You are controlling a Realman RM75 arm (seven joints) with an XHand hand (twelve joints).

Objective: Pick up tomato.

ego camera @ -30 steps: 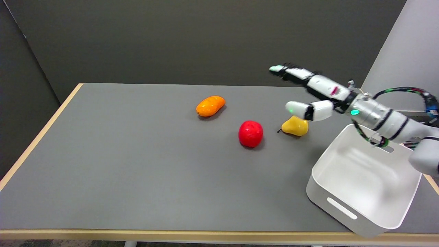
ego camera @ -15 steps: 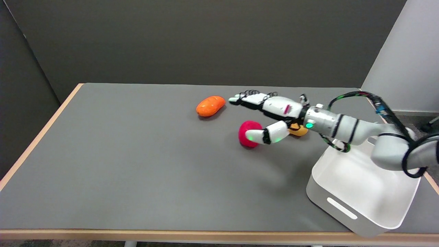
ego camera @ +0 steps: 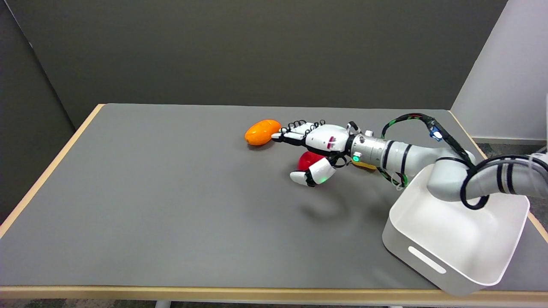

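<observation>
Three fruits, one robot hand over the tomato

Three fruits lie on the grey counter point(ego camera: 171, 205). The robot hand point(ego camera: 319, 147) hangs spread over the red tomato point(ego camera: 307, 160), fingers apart, holding nothing. Its fingertips point(ego camera: 277, 137) reach just beside the orange fruit point(ego camera: 260, 131). A yellow fruit point(ego camera: 366, 165) peeks from behind the wrist. A white bin point(ego camera: 432, 256) stands at the right.

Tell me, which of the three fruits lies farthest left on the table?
The orange fruit. It lies left of the red tomato, and the yellow fruit peeks out behind the arm farther right. The right hand reaches over the tomato.
</observation>
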